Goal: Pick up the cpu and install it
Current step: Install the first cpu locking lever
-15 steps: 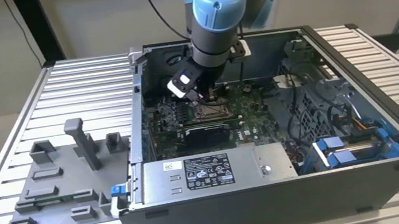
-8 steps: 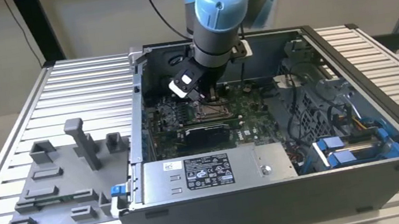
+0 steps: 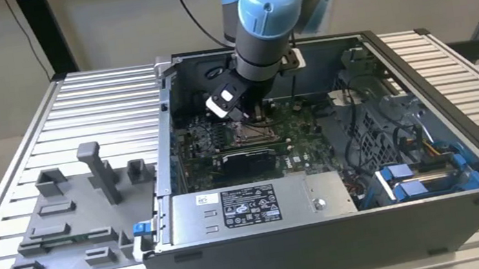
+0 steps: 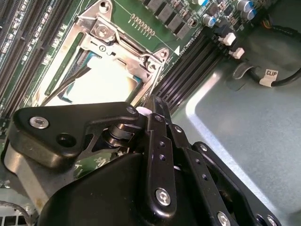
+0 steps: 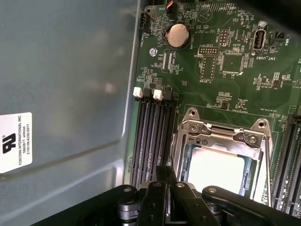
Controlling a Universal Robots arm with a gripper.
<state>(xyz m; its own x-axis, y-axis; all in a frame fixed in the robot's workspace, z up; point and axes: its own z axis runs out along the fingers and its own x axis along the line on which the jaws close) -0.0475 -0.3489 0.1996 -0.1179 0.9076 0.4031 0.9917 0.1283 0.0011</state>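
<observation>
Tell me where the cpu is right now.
In both wrist views the cpu lies in the socket frame on the motherboard, beside the memory slots.

I count one robot arm [image 3: 266,19] carrying one gripper [image 3: 251,115], lowered into one open computer case [image 3: 466,167] on one ribbed metal desk [image 3: 97,111]. Inside the case I see one green motherboard [image 5: 225,70], and on it one socket frame [image 5: 221,136] with one cpu [image 5: 215,172] lying in it, its pale top visible in both wrist views. In the first wrist view I count one round coin battery [image 5: 177,35] and four dark memory slots [image 5: 150,136] side by side. One boxed power supply [image 3: 254,205] with one white label sits in the case. One grey fixture plate [image 3: 70,219] lies on the desk, with one tall post [image 3: 96,169] on it.
</observation>
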